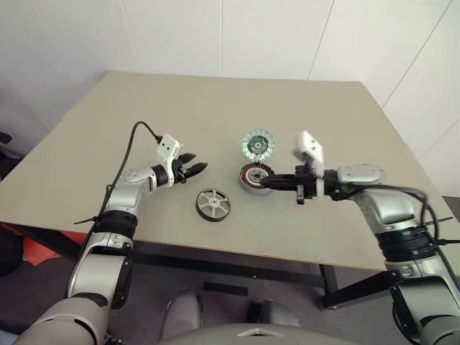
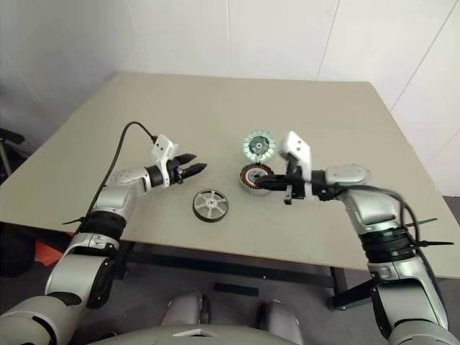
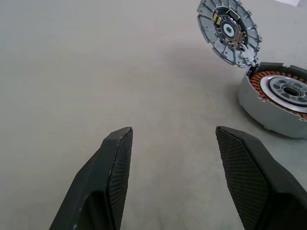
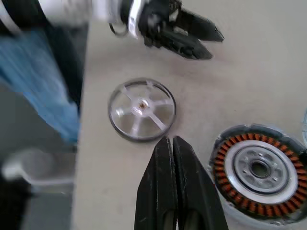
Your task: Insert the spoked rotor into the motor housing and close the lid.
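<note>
Nearest, low centre of the head view: spoked rotor [image 1: 213, 204] flat on the table [image 1: 86, 165], untouched. Round, so no long axis to line up with. Left gripper [image 1: 195, 170] hovers up and left of it, jaws partly open, empty, tips aimed right. Right gripper [image 1: 267, 182] to its right, fingers pressed shut, nothing held, tips over the motor housing [image 1: 254, 177]. Housing open, copper windings showing. Lid [image 1: 258, 145] beyond, tilted up at the housing's far edge. Judgement: left gripper is better placed for the pickup; rotor sits below its fingertips.
</note>
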Tool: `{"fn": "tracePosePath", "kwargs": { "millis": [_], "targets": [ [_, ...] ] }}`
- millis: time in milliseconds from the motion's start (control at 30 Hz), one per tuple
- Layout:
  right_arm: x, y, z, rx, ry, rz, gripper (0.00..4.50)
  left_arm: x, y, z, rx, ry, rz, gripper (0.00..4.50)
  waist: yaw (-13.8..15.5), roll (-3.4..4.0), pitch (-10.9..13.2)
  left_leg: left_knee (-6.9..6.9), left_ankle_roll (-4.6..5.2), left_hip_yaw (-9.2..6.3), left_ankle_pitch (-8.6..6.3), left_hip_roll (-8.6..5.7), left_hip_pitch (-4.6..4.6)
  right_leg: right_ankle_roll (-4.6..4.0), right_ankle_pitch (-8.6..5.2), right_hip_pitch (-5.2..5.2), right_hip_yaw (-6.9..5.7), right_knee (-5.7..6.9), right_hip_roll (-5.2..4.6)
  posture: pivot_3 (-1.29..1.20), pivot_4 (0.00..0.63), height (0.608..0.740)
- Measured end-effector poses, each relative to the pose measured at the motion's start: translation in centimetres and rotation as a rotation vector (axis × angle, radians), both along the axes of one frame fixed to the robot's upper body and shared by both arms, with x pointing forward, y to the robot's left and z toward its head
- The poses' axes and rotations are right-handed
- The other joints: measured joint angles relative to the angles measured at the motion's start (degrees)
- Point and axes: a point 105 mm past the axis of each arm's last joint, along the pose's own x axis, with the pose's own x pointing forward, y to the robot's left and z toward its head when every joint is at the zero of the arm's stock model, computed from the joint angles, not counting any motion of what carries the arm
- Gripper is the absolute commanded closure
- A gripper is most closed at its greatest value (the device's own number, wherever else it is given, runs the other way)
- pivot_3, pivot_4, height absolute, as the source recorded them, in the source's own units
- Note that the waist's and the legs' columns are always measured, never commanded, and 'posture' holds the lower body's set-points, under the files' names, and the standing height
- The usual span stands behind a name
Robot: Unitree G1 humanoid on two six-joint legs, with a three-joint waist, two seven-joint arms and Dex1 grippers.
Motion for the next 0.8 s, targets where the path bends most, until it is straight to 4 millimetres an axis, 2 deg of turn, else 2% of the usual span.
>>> {"fn": "tracePosePath", "kwargs": {
  "millis": [100,267,333,467,600,800],
  "targets": [
    [-1.0,-0.6,0.9,0.108,0.182,-0.008,4.48,-0.2,0.0,0.1,-0.008,0.002,-0.009,1.56,0.5,0.0,0.0,0.0,-0.04,-0.01,0.02,0.02,0.1,0.08,-0.04,0.08,-0.01,-0.03,0.04,0.0,0.0,0.74],
    [-2.5,0.1,-0.9,0.199,0.551,-0.061,4.48,-0.3,0.3,-0.3,-0.003,0.014,-0.002,1.56,0.8,0.01,0.0,-0.01,-0.18,-0.04,0.1,0.02,0.06,0.23,-0.13,0.06,-0.02,-0.04,0.05,0.0,0.0,0.74],
    [-2.2,0.9,-1.4,0.216,0.64,-0.111,4.48,-0.3,0.4,-0.3,-0.002,0.015,0.0,1.56,0.6,0.02,0.0,-0.03,-0.24,-0.04,0.13,0.02,0.08,0.23,-0.13,0.04,-0.02,-0.04,0.05,0.0,0.0,0.74],
    [-0.3,1.9,-2.7,0.216,0.754,-0.245,4.48,-0.5,0.0,-0.5,-0.005,0.012,-0.006,1.56,0.6,0.02,0.0,-0.1,-0.5,-0.05,0.28,0.01,0.05,0.16,-0.09,-0.04,-0.02,-0.01,0.05,0.0,0.0,0.74],
    [-0.6,2.8,-4.4,0.143,0.822,-0.294,4.48,-0.6,0.3,-0.8,-0.001,0.02,0.003,1.56,0.8,0.02,0.0,-0.27,-0.53,-0.05,0.3,-0.02,-0.01,0.02,-0.01,-0.1,-0.02,-0.06,0.04,0.0,0.0,0.74],
    [-1.5,2.6,-5.4,0.106,0.837,-0.319,4.48,-0.6,0.9,-0.4,0.015,0.01,0.014,1.56,0.8,0.03,0.0,-0.41,-0.57,-0.05,0.31,-0.04,-0.01,0.09,-0.03,-0.1,-0.02,-0.2,0.05,0.0,0.0,0.74]
  ]
}}
